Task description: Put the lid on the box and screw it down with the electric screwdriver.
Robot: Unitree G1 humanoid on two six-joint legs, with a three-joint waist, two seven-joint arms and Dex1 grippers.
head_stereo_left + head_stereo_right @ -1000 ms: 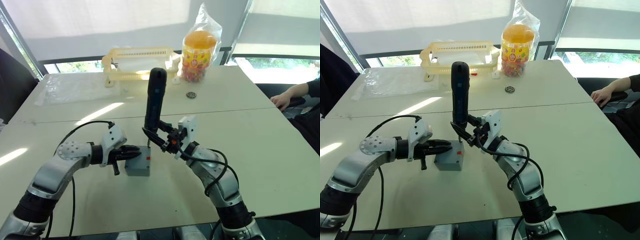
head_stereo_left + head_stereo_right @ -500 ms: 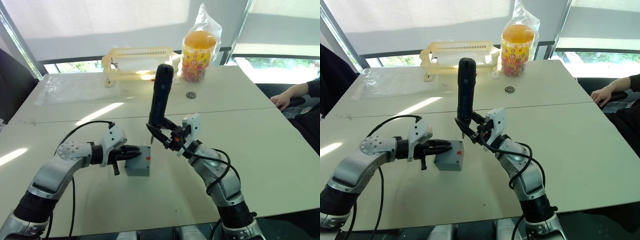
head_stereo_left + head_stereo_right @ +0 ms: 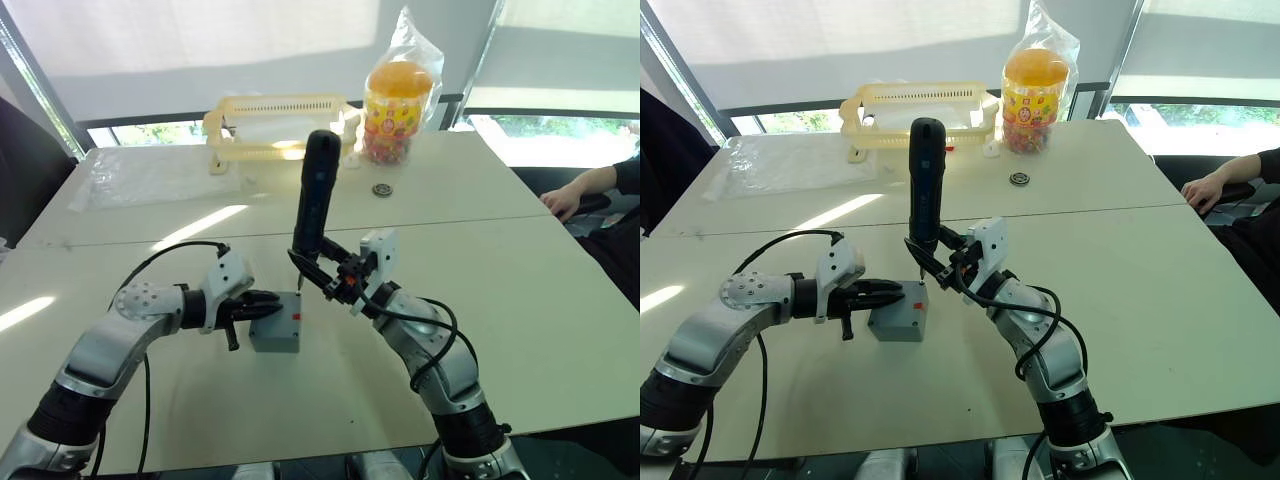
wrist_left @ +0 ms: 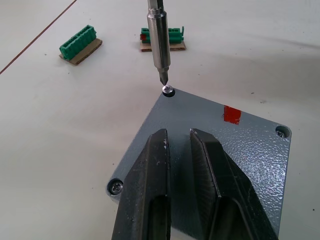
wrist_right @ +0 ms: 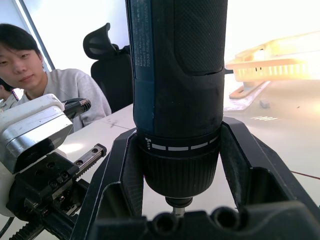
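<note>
The grey box (image 3: 279, 337) stands on the table with the lid (image 4: 245, 150) on top; a red mark (image 3: 296, 317) shows on it. My left gripper (image 3: 256, 303) is shut, its fingers (image 4: 152, 175) lying flat on the lid. My right gripper (image 3: 322, 274) is shut on the electric screwdriver (image 3: 314, 195), which it holds nearly upright. The screwdriver's bit (image 4: 159, 35) points down at a corner screw (image 4: 168, 90) of the lid, its tip just above the screw head. Two other corner screws (image 4: 115, 186) sit in the lid.
A yellow slotted basket (image 3: 275, 125) and a bag of snacks (image 3: 398, 95) stand at the table's far side, with a small round part (image 3: 382, 189) and a plastic sheet (image 3: 150, 175). Two green connectors (image 4: 78, 44) lie beyond the box. A person's hand (image 3: 565, 200) rests at the right edge.
The screwdriver swung right and up off the box half a second ago, then came back left and down over the lid's corner screw. The left gripper has stayed on the lid.
</note>
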